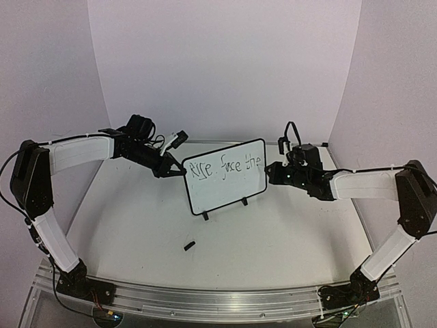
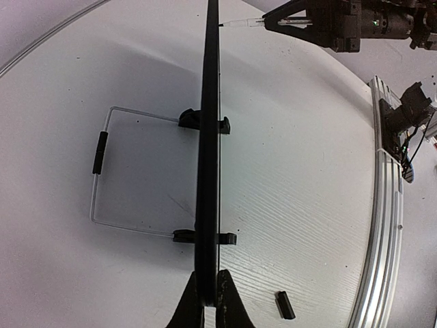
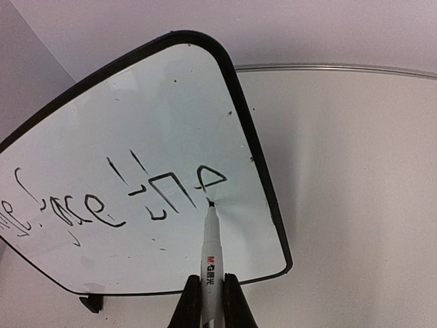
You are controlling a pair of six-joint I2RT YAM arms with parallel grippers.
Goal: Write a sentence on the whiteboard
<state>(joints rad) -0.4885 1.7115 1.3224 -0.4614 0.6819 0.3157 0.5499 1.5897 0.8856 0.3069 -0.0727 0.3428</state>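
Top external view showed the whiteboard point(image 1: 229, 188) standing upright on its two black feet point(image 1: 205, 216) near the middle of the white table point(image 1: 130, 225), between the two arms, with its right end higher in the picture than its left. The left gripper point(image 1: 179, 171) was closed on the board's left edge, and in the left wrist view its two fingers point(image 2: 193, 306) pinched the thin black frame, seen edge-on. The right gripper point(image 1: 270, 170) sat just beside the board's right edge, its jaws shut around a white marker point(image 3: 210, 256). In the right wrist view the marker's black tip touched the board's surface at the end of the last word. The sentence point(image 1: 225, 166) ran in a single line across the upper part of the board in thin black strokes and read roughly "Rise face the". A small black cap-like piece point(image 1: 189, 244) lay on the table in front of the board, well apart from its feet. An aluminium rail point(image 1: 218, 301) ran along the near edge of the table and carried both arm bases
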